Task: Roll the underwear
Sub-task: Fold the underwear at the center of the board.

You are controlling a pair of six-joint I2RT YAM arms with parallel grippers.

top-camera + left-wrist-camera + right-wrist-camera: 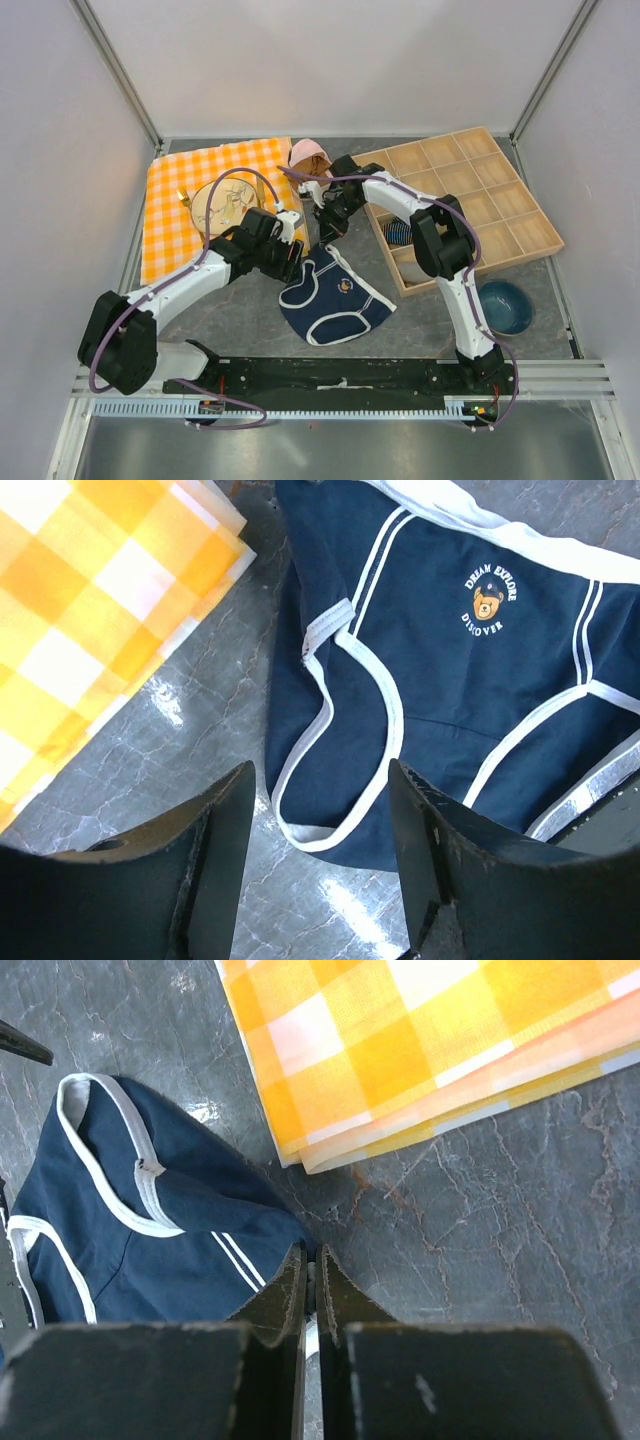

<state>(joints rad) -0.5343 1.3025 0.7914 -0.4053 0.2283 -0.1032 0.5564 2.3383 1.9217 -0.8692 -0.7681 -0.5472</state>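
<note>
With our right gripper pinched shut on just an edge of the underwear and our left gripper open and empty above its leg hem, we risk the cloth slipping free.

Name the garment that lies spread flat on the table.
The navy underwear, white-trimmed; the striped cloth sits rolled in the tray, the pink garment is bunched.

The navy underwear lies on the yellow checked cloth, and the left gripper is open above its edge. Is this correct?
No. The underwear lies on the grey table, beside the yellow checked cloth and not on it, as the top external view shows. The left gripper is open above its edge.
</note>
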